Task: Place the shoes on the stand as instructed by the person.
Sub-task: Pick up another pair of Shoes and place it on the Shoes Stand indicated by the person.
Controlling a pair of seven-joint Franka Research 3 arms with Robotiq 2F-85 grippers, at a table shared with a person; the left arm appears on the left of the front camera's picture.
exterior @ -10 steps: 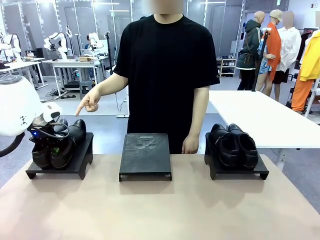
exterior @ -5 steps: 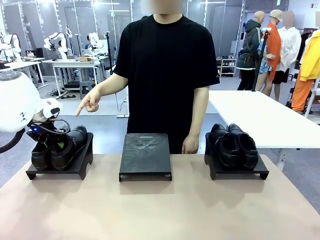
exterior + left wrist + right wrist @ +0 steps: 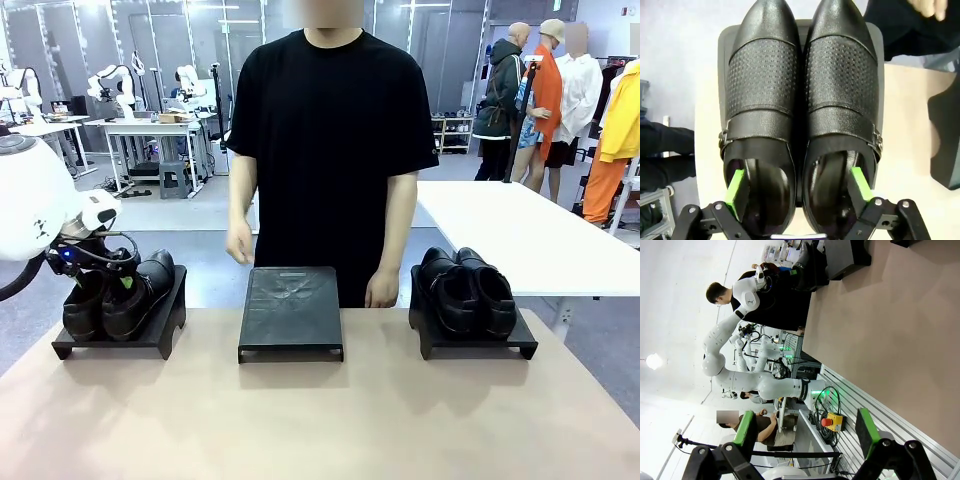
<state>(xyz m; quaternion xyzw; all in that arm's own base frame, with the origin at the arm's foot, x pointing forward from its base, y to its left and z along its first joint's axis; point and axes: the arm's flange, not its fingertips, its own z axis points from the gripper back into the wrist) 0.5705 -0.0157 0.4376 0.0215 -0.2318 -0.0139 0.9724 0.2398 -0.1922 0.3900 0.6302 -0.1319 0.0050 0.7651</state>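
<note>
Where the counter (image 3: 320, 420) meets its far edge, three black stands sit in a row, and the middle stand (image 3: 291, 310) serves as the reference for all else. Left stand (image 3: 120, 330), left of the middle stand: carries one pair of black shoes (image 3: 115, 295), side by side and touching, toes pointing away from the robot. Left tool (image 3: 799, 186): jaws spread wide, one green pad (image 3: 735, 187) inside the heel opening of one shoe, the other pad inside the opening of its neighbour; whether the pads touch the leather cannot be told. In the front view the same tool sits low over the heels of that pair. Right stand (image 3: 475, 335), right of the middle stand: carries the second pair of black shoes (image 3: 467, 290), likewise close together. Middle stand: bare top. The person (image 3: 330, 140), in a black T-shirt, stands just behind the middle stand, one hand (image 3: 239, 243) hanging above its far left corner, the other hand (image 3: 380, 290) resting at its far right side. Right tool (image 3: 802, 432): fingers spread apart, nothing between them, held well away from the middle stand.
</note>
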